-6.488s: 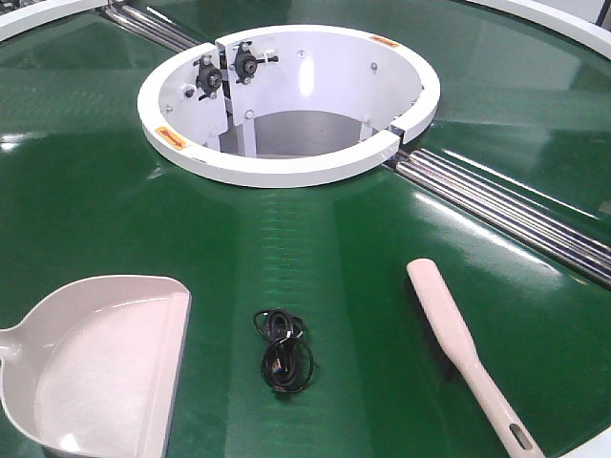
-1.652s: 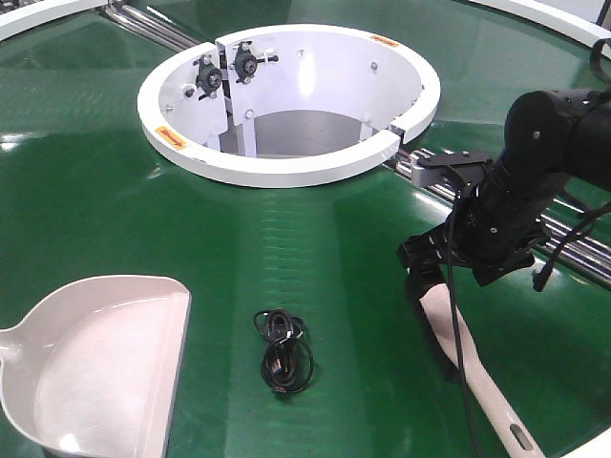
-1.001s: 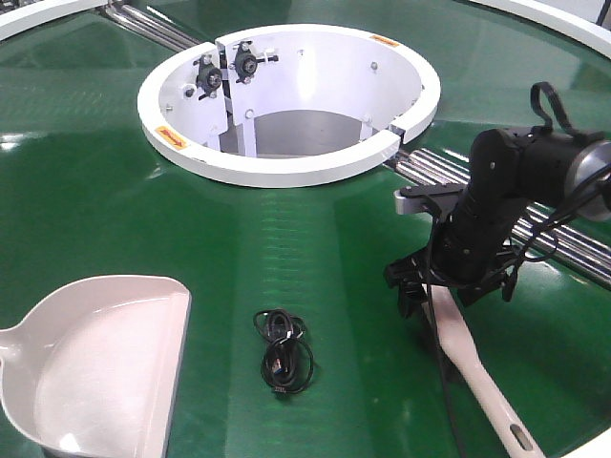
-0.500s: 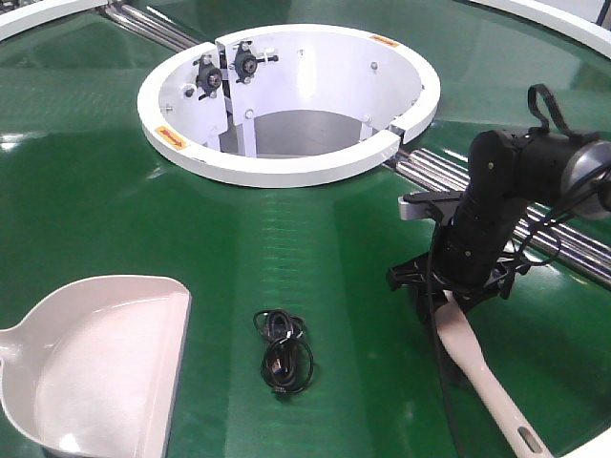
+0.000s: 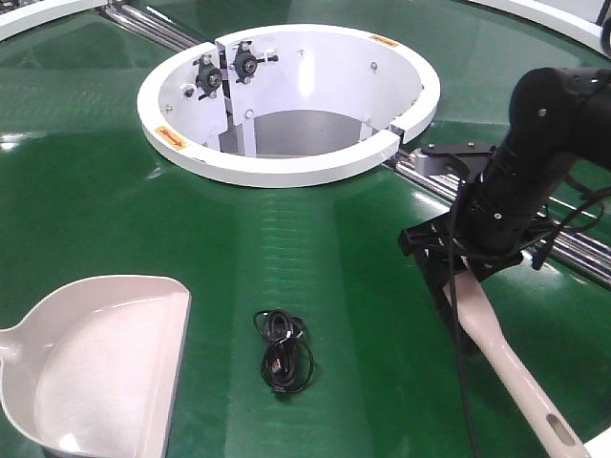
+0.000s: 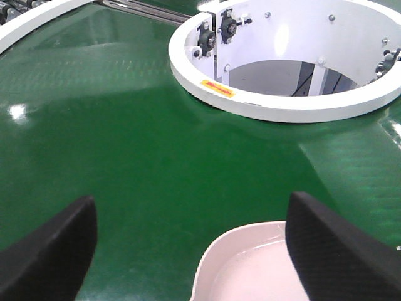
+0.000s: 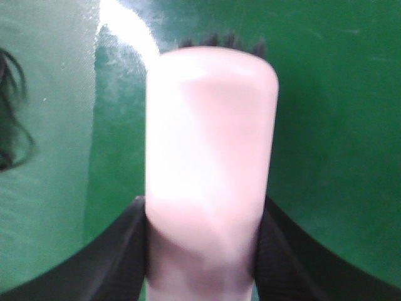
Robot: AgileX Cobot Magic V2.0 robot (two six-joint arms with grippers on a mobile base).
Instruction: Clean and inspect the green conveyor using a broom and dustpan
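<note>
While the right gripper (image 5: 452, 275) clamps across the broom (image 5: 506, 358) head, jaws tight on both sides in the wrist cam, here's the geometry. The long axis runs from the grip back toward near-right, handle trailing. Over on the green conveyor (image 5: 315, 239), the black cable coil (image 5: 284, 348) lies well to the broom's left, between it and the dustpan (image 5: 95, 363), whose mouth faces it. Bristles prob. lifted, hard to tell. Meanwhile the left gripper (image 6: 191, 248) hangs short of the dustpan, jaws wide, holding nothing. Broom motion: rightward.

Black arm (image 5: 544, 124), black right hand (image 5: 445, 272), dangling cables (image 5: 461, 334), silver bracket (image 5: 444, 157)
</note>
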